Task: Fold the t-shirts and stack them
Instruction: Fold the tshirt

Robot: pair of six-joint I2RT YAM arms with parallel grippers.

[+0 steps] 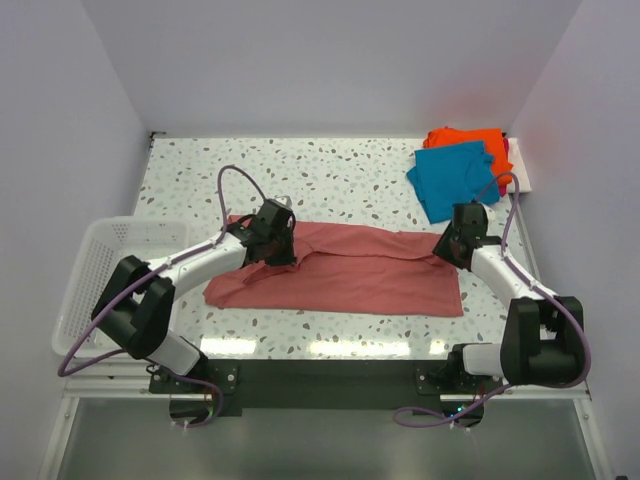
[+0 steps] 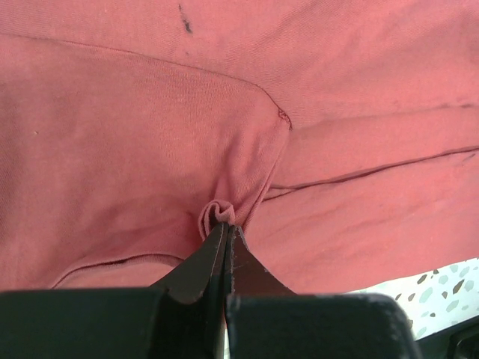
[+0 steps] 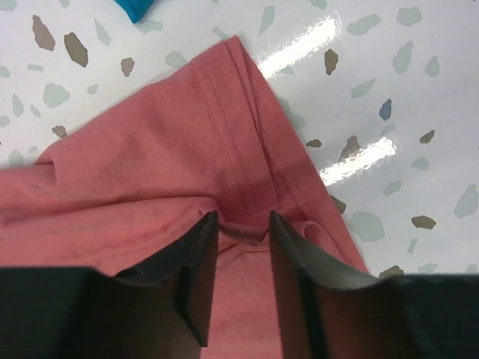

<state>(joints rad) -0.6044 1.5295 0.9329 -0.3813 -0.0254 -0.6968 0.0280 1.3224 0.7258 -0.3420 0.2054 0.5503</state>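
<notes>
I see the dusty-red t-shirt (image 1: 350, 272) as soft, matt knit cloth, fine-grained, with stitched hems. The tabletop (image 1: 340, 180) looks smooth and glossy, speckled like terrazzo and throwing back the lights. The basket (image 1: 90, 270) is white plastic mesh. The fingers (image 3: 191, 277) of my right gripper (image 3: 243, 224) look like matt black plastic.

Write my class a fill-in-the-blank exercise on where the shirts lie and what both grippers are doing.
The left gripper is ____ on a fold of the dusty-red t-shirt.
The right gripper stands ____ over that shirt's corner.
The teal t-shirt lies on the orange t-shirt at the table's far ____ corner.
The white basket sits at the table's ____ edge.
Missing words: shut; open; right; left.
</notes>
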